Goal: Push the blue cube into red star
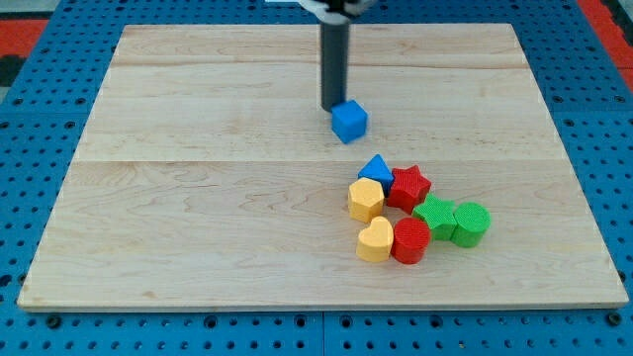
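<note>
my tip [332,108] touches blue cube [349,121] at its upper left; red star [408,187] well below-right, amid the block cluster on desk [178,208]

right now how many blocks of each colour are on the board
blue: 2, the blue cube by my tip and the blue triangle
red: 2, the red star and the red cylinder
yellow: 2, the yellow hexagon and the yellow heart
green: 2, the green star and the green cylinder
total: 8
</note>
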